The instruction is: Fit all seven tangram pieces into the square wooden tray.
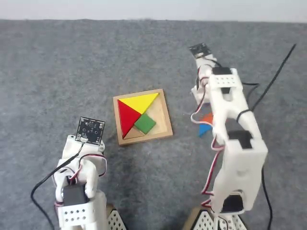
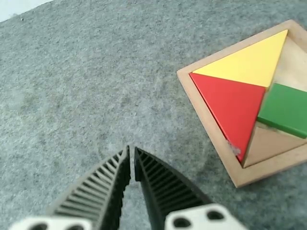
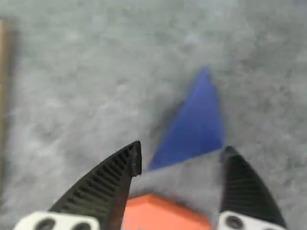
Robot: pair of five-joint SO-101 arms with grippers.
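The square wooden tray [image 1: 146,138] lies mid-table with a yellow triangle [image 1: 139,102], a red triangle [image 1: 126,120] and a green square [image 1: 145,123] inside; its right part is bare wood. To the right of the tray, a blue triangle [image 1: 204,128] and an orange piece [image 1: 207,117] lie on the carpet under the right arm. My right gripper [image 3: 182,155] is open just above the carpet, its fingers on either side of the blue triangle's [image 3: 192,124] near end, with the orange piece [image 3: 163,213] close by. My left gripper [image 2: 132,152] is shut and holds nothing, above the carpet left of the tray [image 2: 209,122].
Grey carpet covers the whole table. The right arm [image 1: 230,110] stretches from the front edge past the tray's right side, trailing cables. The left arm [image 1: 79,191] stays near the front left. Open carpet lies behind and left of the tray.
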